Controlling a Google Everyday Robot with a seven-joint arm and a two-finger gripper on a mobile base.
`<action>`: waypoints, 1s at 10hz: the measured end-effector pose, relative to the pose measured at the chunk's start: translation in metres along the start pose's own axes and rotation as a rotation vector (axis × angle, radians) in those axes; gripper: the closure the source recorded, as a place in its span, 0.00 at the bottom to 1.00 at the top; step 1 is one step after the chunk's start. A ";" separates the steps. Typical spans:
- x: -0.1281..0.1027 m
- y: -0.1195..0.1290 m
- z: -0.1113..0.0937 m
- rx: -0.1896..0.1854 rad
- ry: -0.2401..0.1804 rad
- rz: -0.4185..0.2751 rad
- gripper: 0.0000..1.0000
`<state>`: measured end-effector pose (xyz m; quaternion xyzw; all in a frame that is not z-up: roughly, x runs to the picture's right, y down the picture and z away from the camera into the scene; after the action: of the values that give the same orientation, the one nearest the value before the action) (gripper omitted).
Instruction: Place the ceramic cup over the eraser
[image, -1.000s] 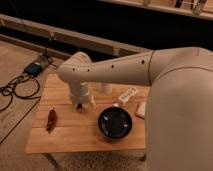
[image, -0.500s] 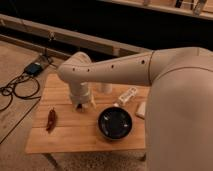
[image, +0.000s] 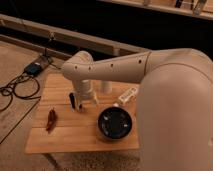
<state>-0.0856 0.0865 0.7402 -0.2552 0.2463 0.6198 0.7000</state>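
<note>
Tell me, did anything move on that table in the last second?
Only the arm shifted slightly. The hand hangs low over the back left part of the table. The bowl, the red chili-shaped thing and the white bottle lie where they were.

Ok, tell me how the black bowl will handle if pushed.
Wide and low, the black bowl probably slides rather than tips. Its sheen suggests a slippery rim. The gripper hangs above the table, left of it in the picture, apart.
</note>
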 end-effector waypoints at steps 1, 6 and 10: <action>-0.017 -0.013 0.006 0.016 0.001 -0.009 0.35; -0.108 -0.078 0.018 0.054 -0.068 0.018 0.35; -0.156 -0.092 0.030 0.026 -0.106 0.022 0.35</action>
<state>-0.0109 -0.0182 0.8703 -0.2103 0.2197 0.6370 0.7084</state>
